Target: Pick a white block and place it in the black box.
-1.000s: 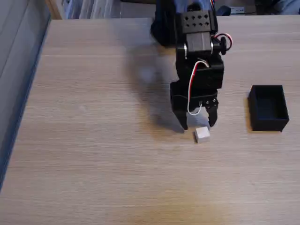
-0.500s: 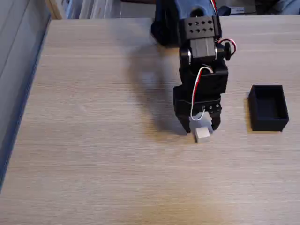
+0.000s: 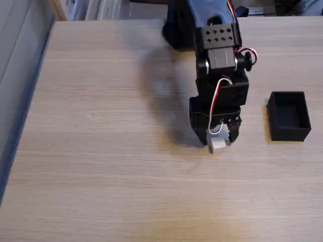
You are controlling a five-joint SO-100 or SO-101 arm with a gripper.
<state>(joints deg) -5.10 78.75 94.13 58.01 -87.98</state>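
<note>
Fixed view: white block (image 3: 218,145) between gripper (image 3: 218,141) fingers.

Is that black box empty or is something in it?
Empty: the black box shows only its dark inside, and the white block sits outside it.

One fixed camera, high up, tilted down at the table (image 3: 101,166) — looking toward the arm's (image 3: 222,65) base. Moderately near.

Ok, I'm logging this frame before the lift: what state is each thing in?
gripper: lowered over the block, fingers either side of it; grip not certain
white block: on the table, between the fingers
black box: upright, open-topped, nothing seen inside
</note>
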